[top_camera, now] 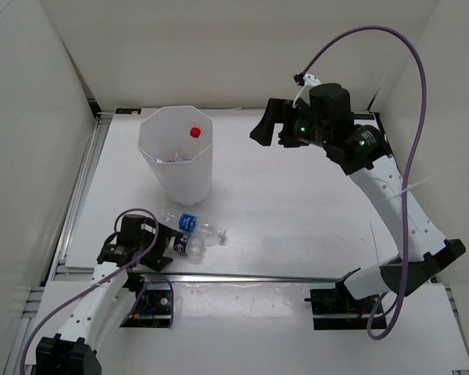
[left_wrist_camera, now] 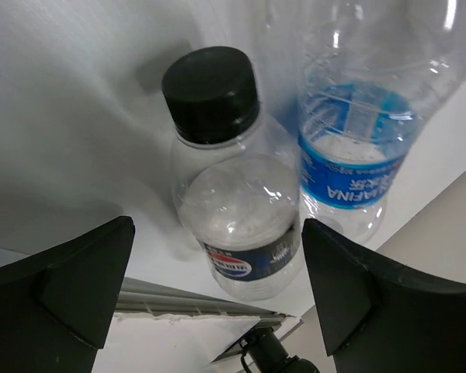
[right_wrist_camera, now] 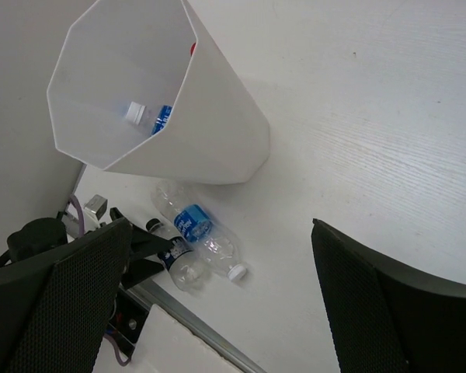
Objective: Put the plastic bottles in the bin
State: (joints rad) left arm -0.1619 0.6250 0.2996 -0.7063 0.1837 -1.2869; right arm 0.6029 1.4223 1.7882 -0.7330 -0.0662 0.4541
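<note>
I judge it half done. The bin (top_camera: 184, 176) holds a red-capped bottle (top_camera: 195, 132) and a blue-labelled bottle (right_wrist_camera: 161, 120). Right of the bin, my right gripper (top_camera: 264, 125) hangs spread and empty. In front of the bin, my left gripper (left_wrist_camera: 217, 256) gapes around the black-capped bottle (left_wrist_camera: 237, 225), not clamped. The second blue bottle (left_wrist_camera: 357, 155) lies just beside, binward.

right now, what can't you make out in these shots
1. Bin contents: its own wall hides most in top and right wrist views; a red cap shows.
2. Blue-labelled bottle: left wrist view, far end cut off by the top edge.
3. Dark-labelled bottle: left wrist view, label print too small to read.
</note>
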